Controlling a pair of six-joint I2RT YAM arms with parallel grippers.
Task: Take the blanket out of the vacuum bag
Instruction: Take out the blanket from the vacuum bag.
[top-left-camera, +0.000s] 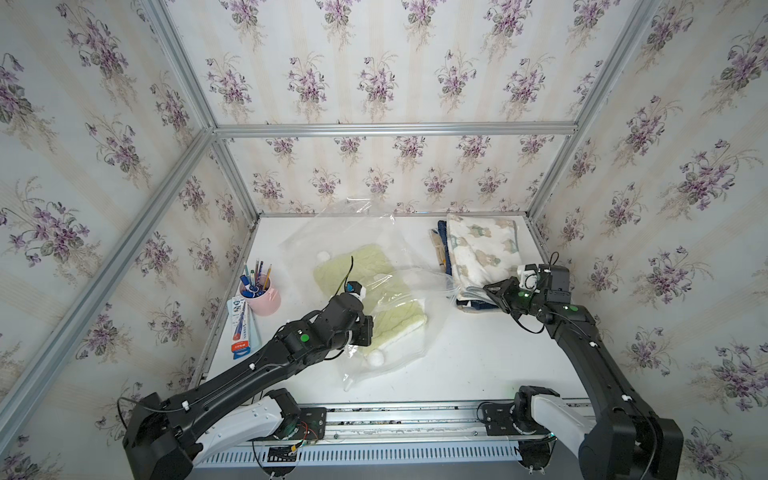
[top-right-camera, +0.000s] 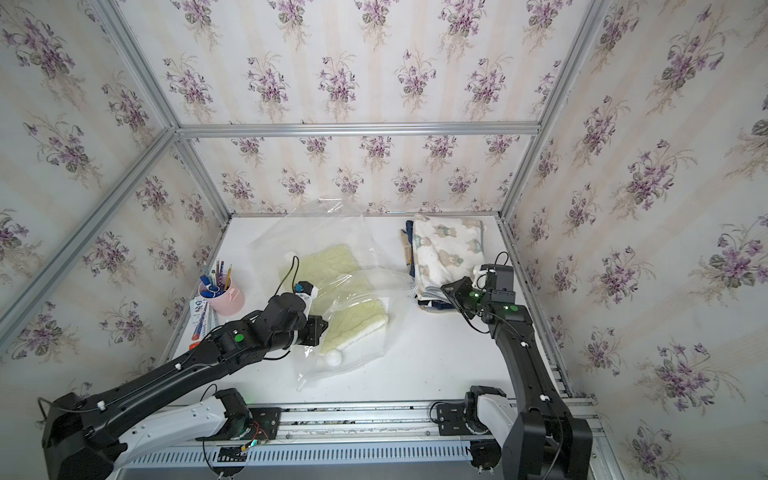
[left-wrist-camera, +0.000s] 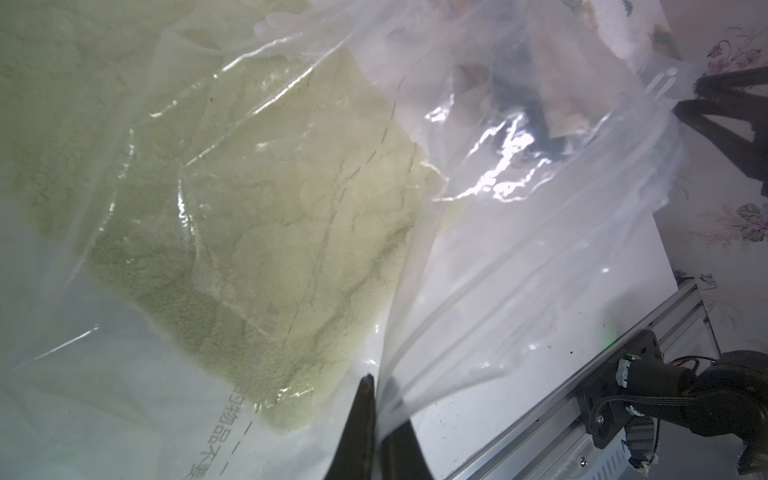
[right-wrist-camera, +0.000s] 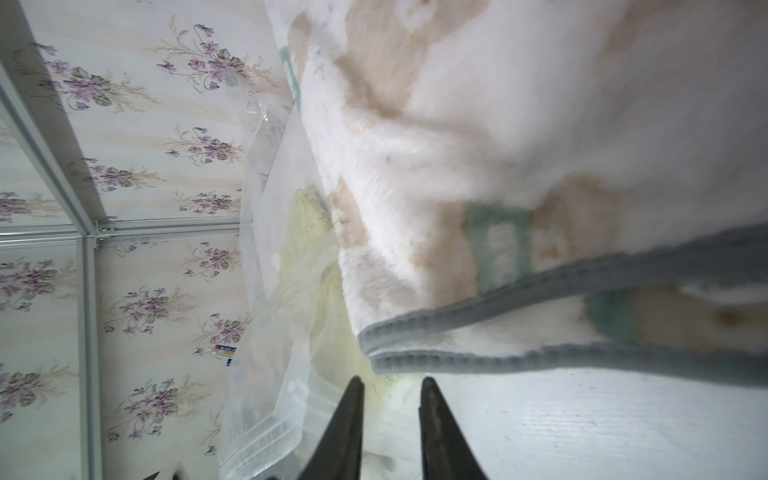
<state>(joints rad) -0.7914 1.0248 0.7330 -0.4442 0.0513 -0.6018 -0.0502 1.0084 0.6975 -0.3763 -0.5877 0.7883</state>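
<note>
Left fingers (left-wrist-camera: 360, 415): pinched tight on a fold of the vacuum bag (left-wrist-camera: 519, 257); green blanket (left-wrist-camera: 270, 208) inside, just ahead.
Right fingers (right-wrist-camera: 436, 415): narrowly parted, bag's zip edge just beside.

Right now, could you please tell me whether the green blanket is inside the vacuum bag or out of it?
Inside: clear film of the vacuum bag lies over the green blanket in the left wrist view.
</note>
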